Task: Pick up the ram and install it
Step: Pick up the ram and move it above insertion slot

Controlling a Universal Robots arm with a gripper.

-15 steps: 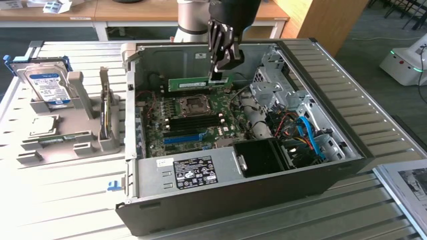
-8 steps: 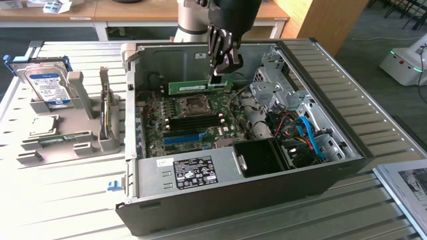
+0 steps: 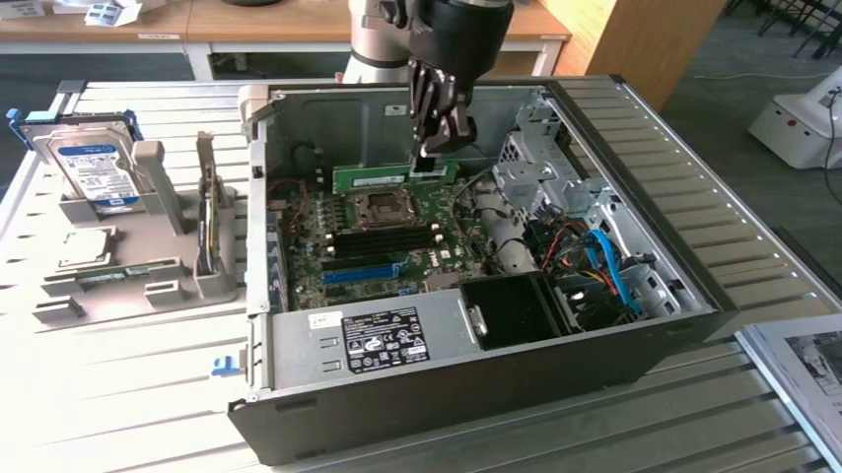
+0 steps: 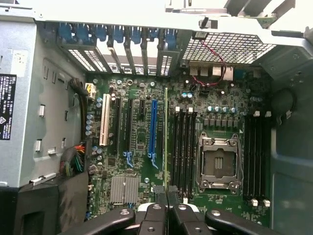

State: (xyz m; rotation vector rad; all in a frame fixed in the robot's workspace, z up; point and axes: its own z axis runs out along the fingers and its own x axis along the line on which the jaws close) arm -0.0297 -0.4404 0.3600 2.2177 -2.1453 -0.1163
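Exterior view: the arm comes down from above into the open computer case [image 3: 658,286], which lies on its side on the slatted tabletop [image 3: 132,414]. The gripper [image 3: 436,166] has its fingers pinched together on the ram [image 3: 388,178], gripping one end of the stick. The green board stands on edge, level, above the motherboard [image 3: 355,246], beyond the processor socket [image 3: 383,207] and toward the case's far wall. In the wrist view the gripper [image 4: 166,198] holds the ram [image 4: 166,132] edge-on as a thin green line. It runs lengthwise beside the black memory slots [image 4: 183,147], between them and the long blue slot [image 4: 153,132]. Whether it touches a slot I cannot tell. Near the tabletop's edge on the exterior view's left, a grey holder [image 3: 177,286] carries a blue-labelled hard drive [image 3: 90,172] and a square silver chip [image 3: 82,246].
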